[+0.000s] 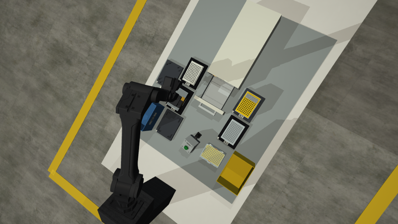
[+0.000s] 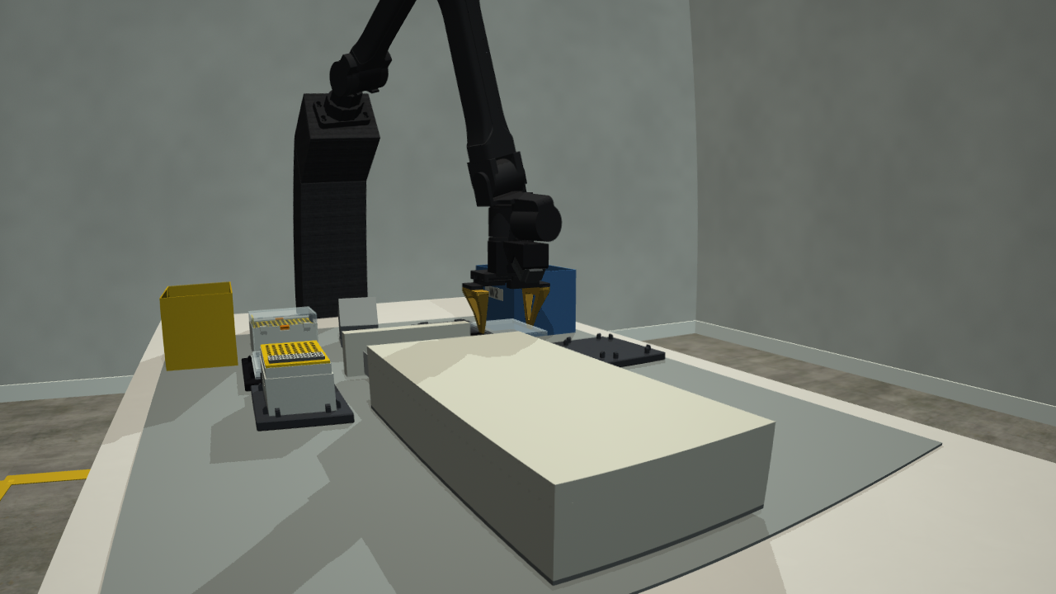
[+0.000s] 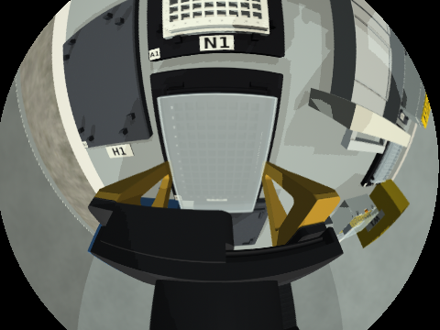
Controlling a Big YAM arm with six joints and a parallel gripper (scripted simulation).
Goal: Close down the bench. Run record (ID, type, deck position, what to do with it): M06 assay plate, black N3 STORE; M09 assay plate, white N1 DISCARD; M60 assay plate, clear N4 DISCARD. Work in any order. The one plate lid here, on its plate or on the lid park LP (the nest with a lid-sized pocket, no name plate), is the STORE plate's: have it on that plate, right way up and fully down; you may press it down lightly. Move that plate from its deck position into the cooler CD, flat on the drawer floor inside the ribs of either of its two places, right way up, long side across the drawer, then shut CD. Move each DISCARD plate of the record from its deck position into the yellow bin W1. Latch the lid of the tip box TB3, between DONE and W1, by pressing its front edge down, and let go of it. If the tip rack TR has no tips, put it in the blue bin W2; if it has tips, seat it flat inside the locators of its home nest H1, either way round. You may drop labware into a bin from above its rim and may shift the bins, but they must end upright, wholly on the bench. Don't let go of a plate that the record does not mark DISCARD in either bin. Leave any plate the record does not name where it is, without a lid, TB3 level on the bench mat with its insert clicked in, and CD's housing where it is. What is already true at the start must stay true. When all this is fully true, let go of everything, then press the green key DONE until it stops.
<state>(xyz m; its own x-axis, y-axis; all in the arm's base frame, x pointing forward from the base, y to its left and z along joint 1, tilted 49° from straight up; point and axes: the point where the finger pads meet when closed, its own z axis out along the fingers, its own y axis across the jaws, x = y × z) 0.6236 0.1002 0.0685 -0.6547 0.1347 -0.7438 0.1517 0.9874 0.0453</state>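
My gripper [image 2: 506, 327] [image 3: 216, 166] is shut on the clear plate lid [image 2: 520, 328] [image 3: 217, 133], gripping its two long sides. The lid is low over nest N3 [image 1: 190, 95] [image 3: 215, 82], lined up with it; a faint well grid shows through. Whether it is fully down, I cannot tell. The white plate [image 1: 193, 72] [image 3: 217, 10] sits on N1, the clear plate [image 1: 233, 132] on N4. The tip rack [image 1: 246, 107] [image 2: 295, 353] on N2 has tips at one end. Tip box TB3 [image 1: 212, 155] has a clear lid; its latch is unclear. The cooler drawer [image 1: 218, 93] is open and bare.
Cooler housing [image 1: 247, 41] [image 2: 568, 413] stands behind the drawer. Home nest H1 [image 1: 170, 71] [image 3: 105, 78] and lid park LP [image 1: 169, 123] are bare. Blue bin W2 [image 1: 151, 115] [image 2: 564, 299] is beside the arm, yellow bin W1 [image 1: 236, 174] [image 2: 199, 328] at the opposite side. Green DONE key [image 1: 186, 147] is near LP.
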